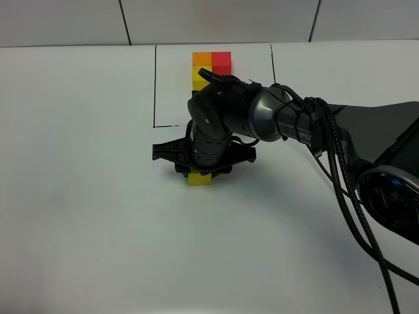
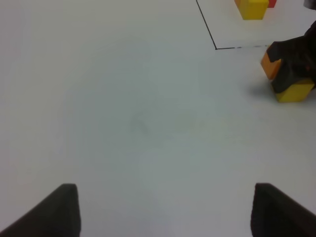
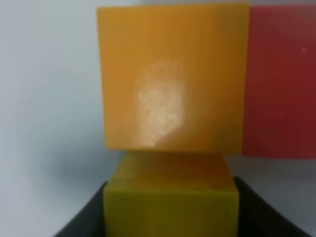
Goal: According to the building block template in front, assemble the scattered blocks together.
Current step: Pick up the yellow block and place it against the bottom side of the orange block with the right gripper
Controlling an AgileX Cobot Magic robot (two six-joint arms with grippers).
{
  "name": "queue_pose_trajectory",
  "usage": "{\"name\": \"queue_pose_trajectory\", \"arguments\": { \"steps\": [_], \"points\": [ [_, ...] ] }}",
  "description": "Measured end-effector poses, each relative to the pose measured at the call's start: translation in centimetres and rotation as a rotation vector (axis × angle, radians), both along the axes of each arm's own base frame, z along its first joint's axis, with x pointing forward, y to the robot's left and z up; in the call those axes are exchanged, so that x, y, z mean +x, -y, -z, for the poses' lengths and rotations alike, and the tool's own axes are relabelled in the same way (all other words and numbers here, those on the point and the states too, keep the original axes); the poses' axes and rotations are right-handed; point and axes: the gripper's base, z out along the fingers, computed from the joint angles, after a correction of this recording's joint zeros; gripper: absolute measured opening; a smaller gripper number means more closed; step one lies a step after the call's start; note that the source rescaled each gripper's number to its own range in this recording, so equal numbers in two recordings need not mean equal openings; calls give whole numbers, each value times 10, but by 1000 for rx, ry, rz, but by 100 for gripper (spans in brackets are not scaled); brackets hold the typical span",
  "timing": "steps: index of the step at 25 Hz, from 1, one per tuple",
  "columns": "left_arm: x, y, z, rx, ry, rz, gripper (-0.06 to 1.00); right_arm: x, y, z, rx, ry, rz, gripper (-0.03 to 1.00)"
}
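The right claw [image 1: 200,171], reaching across to mid-table just near of the template [image 1: 211,67], is clamped on the yellow block [image 3: 170,207]. That block sits up against one face of the orange block [image 3: 173,79], and the red block [image 3: 281,79] lies flush beside the orange one. This looks like the last step, seating yellow to finish the L, so the next move calls for letting go and rising straight so nothing shifts; the left claw [image 2: 165,212] hangs open and empty, apart from the blocks.
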Motion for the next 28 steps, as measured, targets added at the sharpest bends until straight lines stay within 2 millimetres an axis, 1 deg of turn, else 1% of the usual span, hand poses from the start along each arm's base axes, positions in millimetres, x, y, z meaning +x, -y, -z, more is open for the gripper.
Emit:
{"name": "queue_pose_trajectory", "arguments": {
  "steps": [5,13,28],
  "points": [
    [0,0,0,0,0,0,60,0,0,0,0,2,1,1],
    [0,0,0,0,0,0,60,1,-1,6,-4,-3,12,1],
    [0,0,0,0,0,0,60,1,-1,6,-28,3,19,1]
  ]
}}
